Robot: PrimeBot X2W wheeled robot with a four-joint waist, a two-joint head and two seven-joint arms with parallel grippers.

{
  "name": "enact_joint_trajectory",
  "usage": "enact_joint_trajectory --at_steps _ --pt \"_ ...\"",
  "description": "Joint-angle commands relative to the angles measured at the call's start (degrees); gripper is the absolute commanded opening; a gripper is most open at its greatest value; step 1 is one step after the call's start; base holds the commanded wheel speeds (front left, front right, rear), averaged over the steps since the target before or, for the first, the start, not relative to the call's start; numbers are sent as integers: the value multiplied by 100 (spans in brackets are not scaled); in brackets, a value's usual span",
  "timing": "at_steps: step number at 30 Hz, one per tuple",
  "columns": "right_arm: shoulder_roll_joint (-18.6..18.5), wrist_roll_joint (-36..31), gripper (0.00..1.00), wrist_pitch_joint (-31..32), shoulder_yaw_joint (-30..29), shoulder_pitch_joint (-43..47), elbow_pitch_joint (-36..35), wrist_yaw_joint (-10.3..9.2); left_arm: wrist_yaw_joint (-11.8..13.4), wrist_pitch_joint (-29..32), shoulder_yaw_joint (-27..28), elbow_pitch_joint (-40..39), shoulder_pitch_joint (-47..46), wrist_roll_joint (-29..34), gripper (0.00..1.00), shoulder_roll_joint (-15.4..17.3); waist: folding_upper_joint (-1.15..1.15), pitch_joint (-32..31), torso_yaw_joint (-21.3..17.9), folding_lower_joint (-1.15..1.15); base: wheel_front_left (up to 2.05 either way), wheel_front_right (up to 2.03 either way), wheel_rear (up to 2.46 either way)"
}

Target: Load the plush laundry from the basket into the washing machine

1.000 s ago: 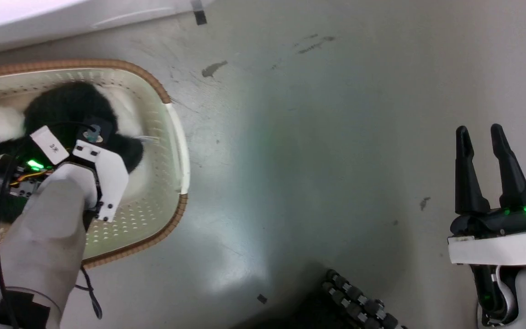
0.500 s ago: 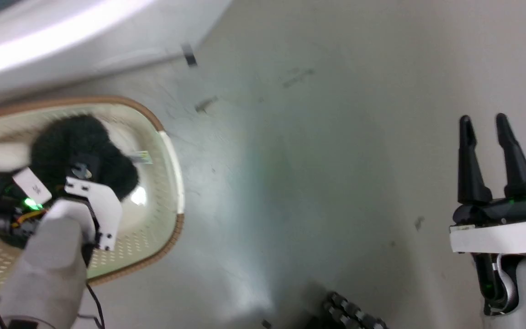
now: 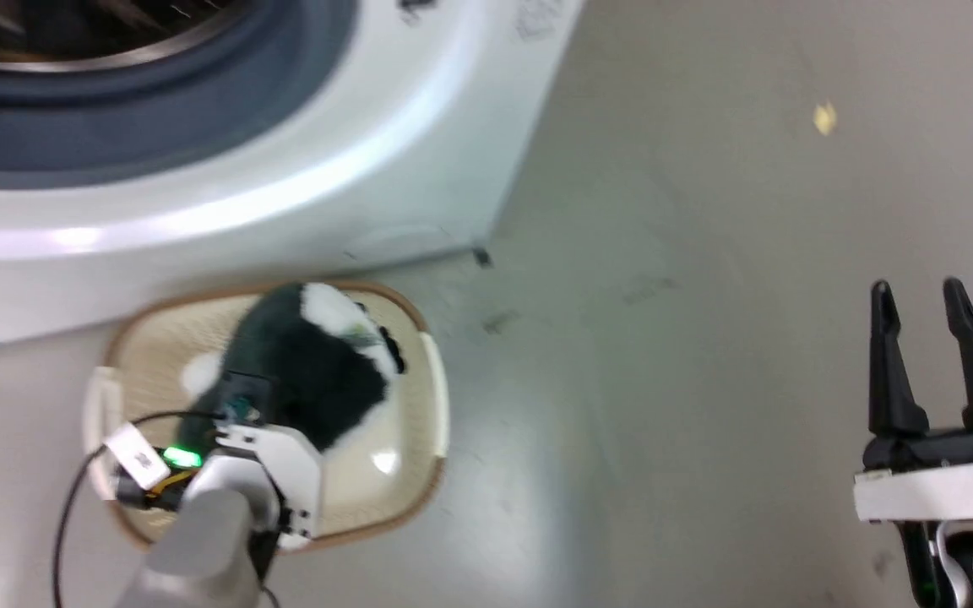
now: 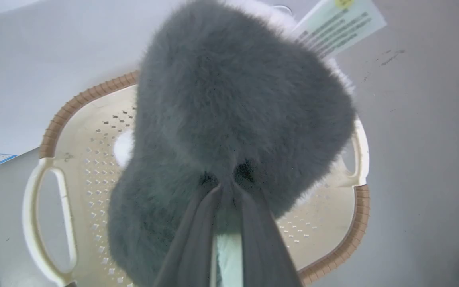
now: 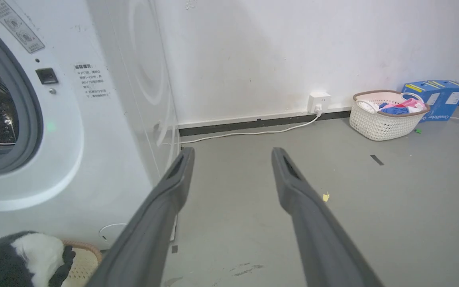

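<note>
Plainly, the left gripper (image 4: pixel 226 187) is clamped on the plush laundry (image 4: pixel 233 107): its two dark fingers (image 4: pixel 191 247) come almost together, with a thin slit between them, and their tips sink into the black fur. In the left wrist view the toy hangs from those tips over the basket (image 4: pixel 82 97), hiding most of the perforated floor, with its printed tag (image 4: pixel 339 24) sticking out at the upper right. Whether any part of it touches the basket floor cannot be told. From the head camera the toy's black body and white patch lie across the half of the basket nearer the washing machine (image 3: pixel 284 169), and the fur overlaps the brown rim on that side. The basket sits on the grey floor (image 3: pixel 664 380) just in front of the washer, whose grey seal and steel drum show at the upper left. The right gripper (image 3: pixel 915 291) is well apart from all this at the lower right, above bare floor, its fingers spread wide and holding nothing. Its wrist view looks past the washer's front corner to a white wall (image 5: pixel 273 52), where a second basket (image 5: pixel 385 119) of coloured clothes stands beside blue boxes (image 5: pixel 440 95), and a yellow scrap (image 5: pixel 326 196) lies on the floor.
</note>
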Motion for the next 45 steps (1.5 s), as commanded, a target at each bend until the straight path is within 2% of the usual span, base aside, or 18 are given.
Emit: enact_joint_trajectory --at_steps 1,5,13,19,25,30,34,45 --pt "15 -30 100 -25 -18 83 -20 -5 -25 -60 19 -90 87 -11 0 -25 0 -574 530 1 0 0 0" --pt "15 -134 100 -25 -91 269 -46 -5 -4 -71 101 -970 528 -11 0 -81 0 -928 812 1 0 0 0" --pt "15 -219 100 -25 -193 518 -55 -5 215 -73 376 -2851 1448 155 0 -111 0 -1335 1165 1 0 0 0" --pt "15 -235 100 -25 -183 546 -109 -5 345 -74 656 -4349 1787 430 0 -38 0 -1303 1211 1 0 0 0" --pt "15 -192 100 -25 -68 414 -147 -5 517 -74 1093 -5481 1704 614 0 81 0 -925 1014 1 0 0 0" --pt "15 -130 100 -25 30 194 -199 -5 503 -58 1242 -5645 1086 748 0 301 0 -401 782 1 0 0 0" --pt "15 -34 100 -25 60 -6 -226 -5 424 217 1282 -5556 215 865 0 574 0 97 554 1 0 0 0" --pt "15 460 100 -25 231 -456 -176 -5 193 1133 1315 -4339 -2604 1286 0 1393 0 1257 -21 1 0 0 0"
